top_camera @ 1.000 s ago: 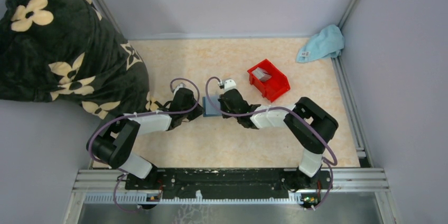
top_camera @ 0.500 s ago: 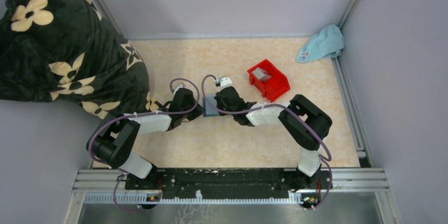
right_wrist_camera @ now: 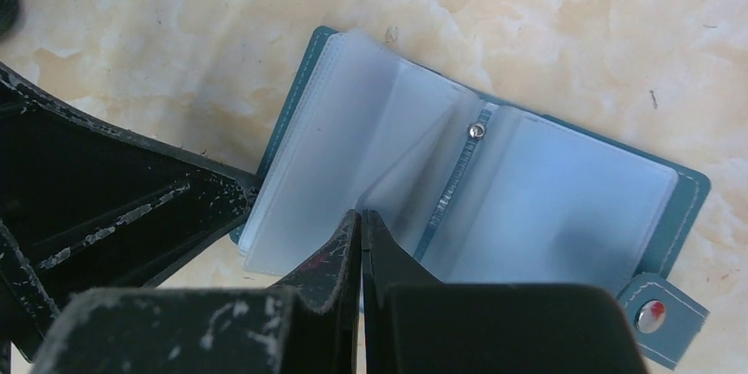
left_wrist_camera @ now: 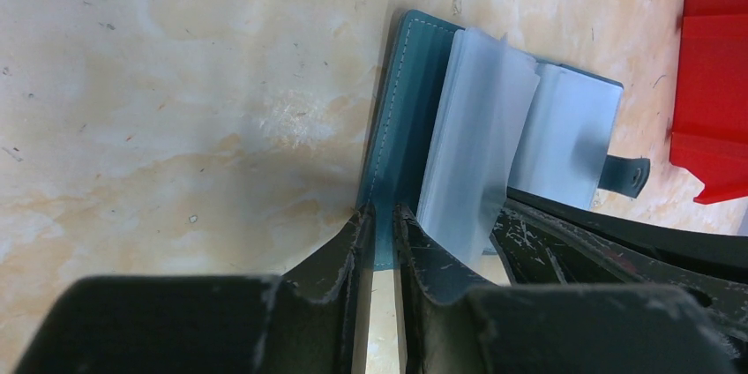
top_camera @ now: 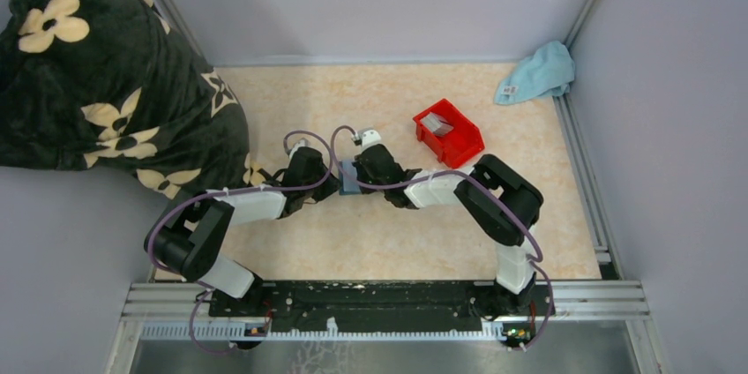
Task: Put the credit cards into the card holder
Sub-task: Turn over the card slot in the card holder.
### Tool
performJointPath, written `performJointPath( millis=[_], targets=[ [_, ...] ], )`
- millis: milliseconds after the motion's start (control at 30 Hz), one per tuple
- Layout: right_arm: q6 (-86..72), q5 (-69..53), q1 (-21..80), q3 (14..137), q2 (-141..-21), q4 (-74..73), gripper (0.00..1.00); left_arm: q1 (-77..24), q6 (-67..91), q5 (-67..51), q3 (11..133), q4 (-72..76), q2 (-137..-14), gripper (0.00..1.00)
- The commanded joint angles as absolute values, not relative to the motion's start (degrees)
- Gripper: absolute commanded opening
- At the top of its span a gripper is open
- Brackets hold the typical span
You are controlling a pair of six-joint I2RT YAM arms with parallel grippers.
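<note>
The card holder (top_camera: pixel 349 178) at mid-table was hemmed in: left gripper (left_wrist_camera: pixel 381 213) pinching its left cover, right gripper (right_wrist_camera: pixel 361 217), fingers together, over its open inside. A red bin (top_camera: pixel 449 133) stood just beyond on the right; a flowered blanket (top_camera: pixel 88 65) blocked the left side; a blue cloth (top_camera: pixel 538 72) lay in the far right corner. Bare tabletop (top_camera: pixel 388 92) gave passage on the far side

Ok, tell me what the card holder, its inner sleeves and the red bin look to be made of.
The card holder: teal leather or imitation, matte, judging by the pale stitching along its edge. Its sleeves: thin frosted plastic, slightly glossy; the leaves bend and let light through. The red bin: probably rigid moulded plastic, smooth, evenly coloured.
</note>
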State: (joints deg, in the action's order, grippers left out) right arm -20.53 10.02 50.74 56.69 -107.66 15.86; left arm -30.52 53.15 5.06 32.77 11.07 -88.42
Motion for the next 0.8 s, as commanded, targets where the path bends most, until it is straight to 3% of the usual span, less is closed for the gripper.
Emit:
performJointPath(
  millis=[0,767],
  targets=[
    [-19.9,9.0,52.0,59.9,-108.3,17.8,0.00,-30.8,51.5,6.0,28.5,-1.7,-94.0,0.22],
    [-19.8,9.6,53.7,61.4,-111.6,16.5,0.00,-30.8,50.5,7.6,30.5,-5.5,-91.9,0.24]
  ],
)
